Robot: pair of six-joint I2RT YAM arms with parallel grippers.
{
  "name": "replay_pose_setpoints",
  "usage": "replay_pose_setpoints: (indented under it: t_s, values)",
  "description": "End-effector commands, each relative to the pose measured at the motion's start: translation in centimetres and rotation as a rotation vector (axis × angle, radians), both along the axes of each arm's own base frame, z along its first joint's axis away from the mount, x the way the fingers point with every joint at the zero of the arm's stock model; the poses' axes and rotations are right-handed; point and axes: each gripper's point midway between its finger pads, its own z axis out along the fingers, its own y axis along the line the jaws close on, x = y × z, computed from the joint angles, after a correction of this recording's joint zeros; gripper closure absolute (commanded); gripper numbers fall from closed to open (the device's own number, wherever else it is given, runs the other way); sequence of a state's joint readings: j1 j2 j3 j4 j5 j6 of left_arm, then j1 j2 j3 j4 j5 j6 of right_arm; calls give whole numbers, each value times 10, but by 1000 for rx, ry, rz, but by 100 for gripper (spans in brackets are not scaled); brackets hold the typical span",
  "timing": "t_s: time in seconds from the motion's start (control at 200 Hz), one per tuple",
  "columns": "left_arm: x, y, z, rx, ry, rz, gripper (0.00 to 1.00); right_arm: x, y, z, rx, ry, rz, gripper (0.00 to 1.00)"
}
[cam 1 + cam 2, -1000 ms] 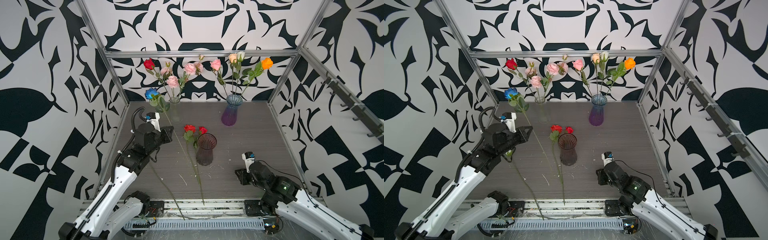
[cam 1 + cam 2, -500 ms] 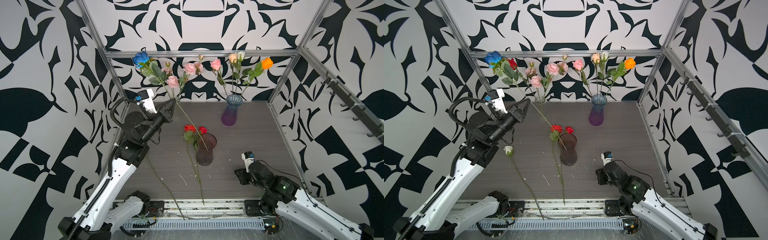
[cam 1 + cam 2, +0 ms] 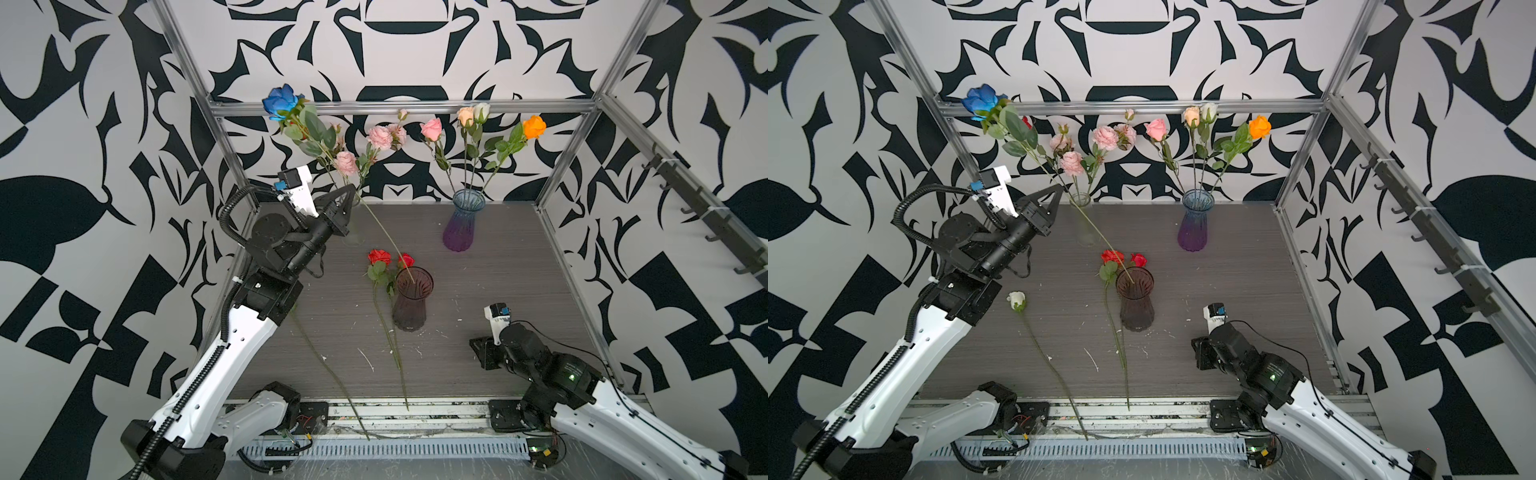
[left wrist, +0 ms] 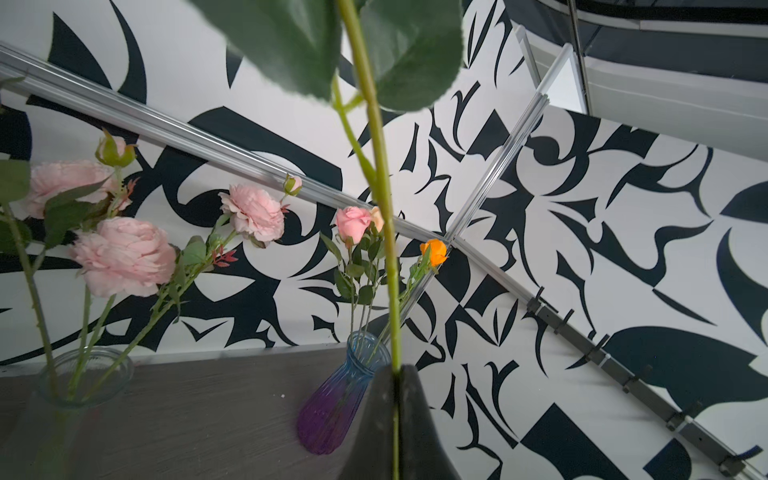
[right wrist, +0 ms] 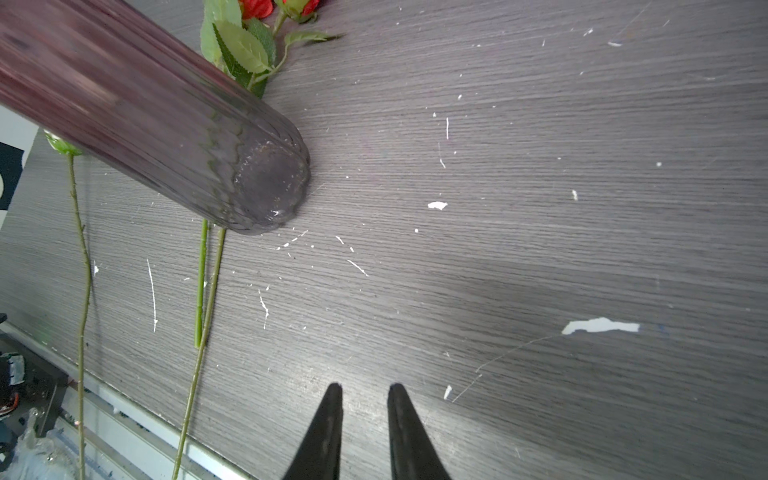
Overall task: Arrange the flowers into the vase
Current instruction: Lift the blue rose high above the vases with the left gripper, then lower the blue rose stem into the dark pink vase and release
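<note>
The left hand is raised over the back left of the tabletop, pinched tight on the green stem of a blue rose. In the left wrist view the stem runs straight out from between the closed fingertips. The rose leans steeply, its bloom high against the back wall, and its lower end reaches the mouth of the dark glass vase, just inside the rim in both top views.

That vase stands upright near the middle of the tabletop. 2 red roses lie flat just beside it, stems pointing toward the front edge. A white rose lies to their left.

At the back, a clear vase holds pink ruffled blooms, and a blue-to-purple vase holds 4 roses: pink, peach, white and orange.

The right hand sits low at the front right, fingers a narrow gap apart, gripping nothing.
</note>
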State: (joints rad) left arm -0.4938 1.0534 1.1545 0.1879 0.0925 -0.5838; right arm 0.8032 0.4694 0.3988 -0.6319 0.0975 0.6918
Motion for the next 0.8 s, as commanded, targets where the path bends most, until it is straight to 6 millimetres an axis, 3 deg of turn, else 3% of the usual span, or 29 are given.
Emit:
replay_pose_setpoints:
  t_s: [0.0, 0.195, 0.305, 0.485, 0.635, 0.795]
  values:
    - [-5, -21, -17, 98, -22, -18, 95, 1, 2, 5, 11, -26, 10, 76]
    - [-25, -79, -46, 344, -77, -69, 92, 1, 0, 6, 17, -34, 2, 76]
    - [-30, -95, -66, 433, -79, -64, 91, 1, 0, 6, 17, -35, 0, 76]
    - [-30, -100, -85, 441, -33, -78, 83, 2, -1, 6, 15, -35, -3, 76]
    - [-32, -98, -91, 435, -4, -82, 65, 2, -1, 6, 17, -34, -5, 76]
    - [-34, -95, -96, 435, 17, -85, 65, 2, -1, 5, 14, -32, -6, 76]
